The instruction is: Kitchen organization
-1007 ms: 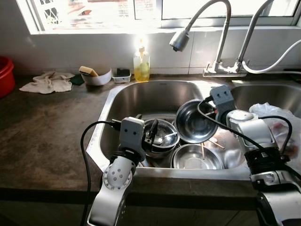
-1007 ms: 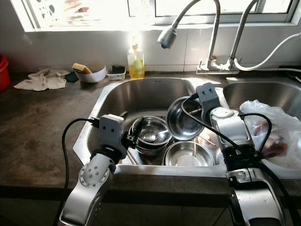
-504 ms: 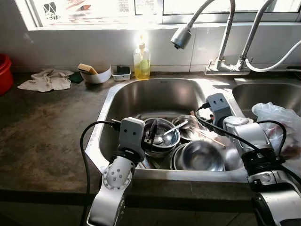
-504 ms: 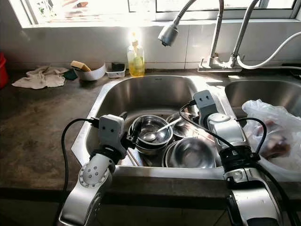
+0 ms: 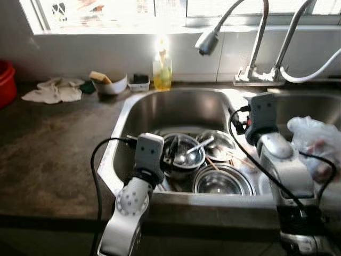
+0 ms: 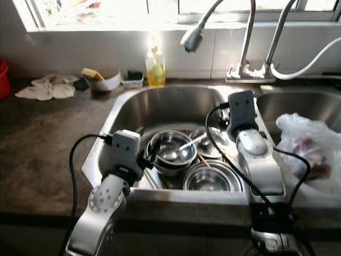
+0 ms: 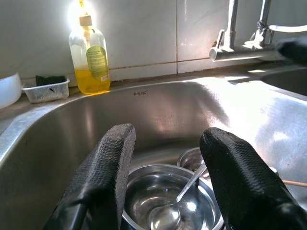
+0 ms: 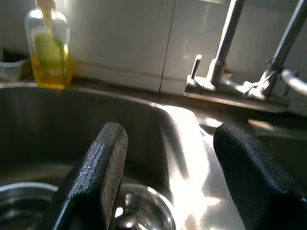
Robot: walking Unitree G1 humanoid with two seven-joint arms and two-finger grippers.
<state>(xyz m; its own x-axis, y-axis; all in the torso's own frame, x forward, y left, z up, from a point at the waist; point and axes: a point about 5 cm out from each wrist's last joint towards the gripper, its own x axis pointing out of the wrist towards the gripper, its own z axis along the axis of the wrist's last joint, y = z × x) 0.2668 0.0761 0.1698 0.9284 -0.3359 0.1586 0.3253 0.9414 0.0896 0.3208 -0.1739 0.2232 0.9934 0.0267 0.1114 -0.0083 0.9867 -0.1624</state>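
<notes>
Three steel bowls lie in the left sink (image 5: 123, 121). The left bowl (image 5: 185, 156) holds a spoon (image 5: 201, 145); a second bowl (image 5: 219, 144) lies to its right, and a third (image 5: 221, 181) is nearest the front wall. My left gripper (image 7: 168, 138) is open, low over the near left rim of the spoon bowl, with nothing between its fingers (image 5: 171, 151). My right gripper (image 8: 168, 136) is open and empty, raised over the right side of the sink and facing the back wall. Its wrist housing (image 5: 261, 112) stands to the right of the second bowl.
A yellow soap bottle (image 5: 162, 72) stands behind the sink, to the left of the faucet head (image 5: 208, 41). A plastic bag (image 5: 317, 144) fills the right basin. On the dark counter to the left are a white bowl with a sponge (image 5: 109, 82), a cloth (image 5: 53, 90) and a red basin (image 5: 5, 82).
The steel bowl that stood tilted at my right gripper now lies flat in the sink. My right arm has lifted up and back. The left gripper has stayed put.
</notes>
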